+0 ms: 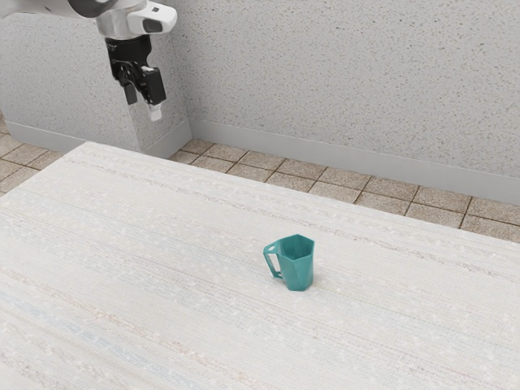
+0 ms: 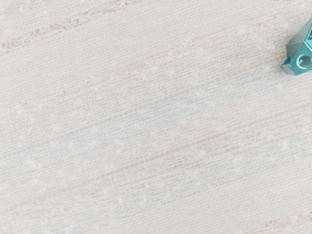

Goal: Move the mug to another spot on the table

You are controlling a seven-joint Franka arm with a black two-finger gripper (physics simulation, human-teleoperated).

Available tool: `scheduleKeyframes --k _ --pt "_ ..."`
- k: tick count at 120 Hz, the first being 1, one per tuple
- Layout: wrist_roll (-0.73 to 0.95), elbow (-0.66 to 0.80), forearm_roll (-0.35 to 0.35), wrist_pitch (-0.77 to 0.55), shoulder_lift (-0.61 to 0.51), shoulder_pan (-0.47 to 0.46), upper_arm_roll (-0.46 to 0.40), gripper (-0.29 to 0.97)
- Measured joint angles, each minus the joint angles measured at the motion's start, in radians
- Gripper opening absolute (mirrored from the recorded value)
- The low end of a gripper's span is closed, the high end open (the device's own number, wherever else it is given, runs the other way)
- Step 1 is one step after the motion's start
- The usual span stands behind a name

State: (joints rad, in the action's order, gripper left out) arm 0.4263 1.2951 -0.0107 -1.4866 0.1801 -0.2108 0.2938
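A teal faceted mug (image 1: 292, 262) stands upright on the pale wood-grain table (image 1: 122, 276), a little right of the middle in the exterior view, its handle pointing to that view's left. My gripper (image 1: 142, 101) hangs high above the table's far left corner, well up and to the left of the mug, open with nothing between its fingers. In the wrist view a part of the mug (image 2: 301, 50) with its handle shows at the edge, far off to the side of my hand over the bare table (image 2: 146, 126).
Behind the table runs a brown tiled floor (image 1: 341, 183) and a grey speckled wall (image 1: 341, 73) with a baseboard. A wall corner juts out just below the gripper. Wide bare tabletop lies all around the mug.
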Motion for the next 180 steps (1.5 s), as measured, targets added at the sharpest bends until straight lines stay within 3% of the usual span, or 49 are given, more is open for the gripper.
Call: scheduleKeyframes --k 31,44,60,87,113,149,161,180 --pt "-0.037 0.0 0.018 0.003 -0.003 0.02 -0.006 0.68" --pt "-0.045 0.01 0.021 -0.014 0.002 0.022 -0.07 0.68" --pt "-0.022 0.095 0.034 -0.144 0.004 0.018 -0.164 0.68" --pt "0.08 0.258 0.187 -0.444 0.079 0.017 -0.223 0.67" --pt "0.185 0.301 0.272 -0.604 0.163 0.018 -0.247 0.66" --pt "0.454 0.487 0.572 -0.785 0.184 0.024 -0.245 0.62" --pt "0.577 0.519 0.604 -0.812 0.181 0.031 -0.239 0.64" --pt "0.752 0.576 0.564 -0.863 0.179 0.039 -0.238 0.65"
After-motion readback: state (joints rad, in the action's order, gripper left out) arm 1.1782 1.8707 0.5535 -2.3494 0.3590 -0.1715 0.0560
